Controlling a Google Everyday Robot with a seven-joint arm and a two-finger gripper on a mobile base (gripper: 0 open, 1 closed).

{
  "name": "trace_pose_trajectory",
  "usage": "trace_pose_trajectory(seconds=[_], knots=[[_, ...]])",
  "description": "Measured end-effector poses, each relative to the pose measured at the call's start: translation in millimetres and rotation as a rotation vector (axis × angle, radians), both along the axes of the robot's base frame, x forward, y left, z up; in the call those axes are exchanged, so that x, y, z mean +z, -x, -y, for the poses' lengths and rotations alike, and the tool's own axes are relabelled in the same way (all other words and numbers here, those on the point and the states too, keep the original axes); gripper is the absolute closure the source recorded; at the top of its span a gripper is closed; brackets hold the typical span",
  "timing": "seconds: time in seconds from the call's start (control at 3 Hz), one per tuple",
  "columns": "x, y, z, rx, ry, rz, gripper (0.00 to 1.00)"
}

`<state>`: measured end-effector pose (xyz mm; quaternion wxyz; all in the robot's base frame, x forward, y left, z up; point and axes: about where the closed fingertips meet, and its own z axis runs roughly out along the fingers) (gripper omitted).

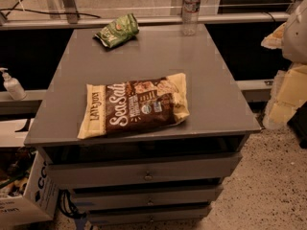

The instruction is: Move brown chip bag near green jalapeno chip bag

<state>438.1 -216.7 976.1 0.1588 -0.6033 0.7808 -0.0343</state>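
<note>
Camera view: brown chip bag (133, 104) lies at bench (211, 80) front, green jalapeno chip bag (117, 30) far back; hand (298, 32) at right edge (its grip cannot be told).

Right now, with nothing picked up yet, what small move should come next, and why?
Probably bring the gripper, at the right edge beyond the table, left over the brown chip bag. That bag lies flat and ungrasped near the front edge, while the green jalapeno chip bag sits apart at the far left corner.
</note>
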Motion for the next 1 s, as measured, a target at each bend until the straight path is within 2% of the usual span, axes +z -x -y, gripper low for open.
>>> trace_pose_trajectory(seconds=[0.67, 1.0], knots=[[-3, -3, 0, -0.007, -0.019, 0.008, 0.00], [-17, -10, -8, -0.003, -0.094, 0.036, 0.00]])
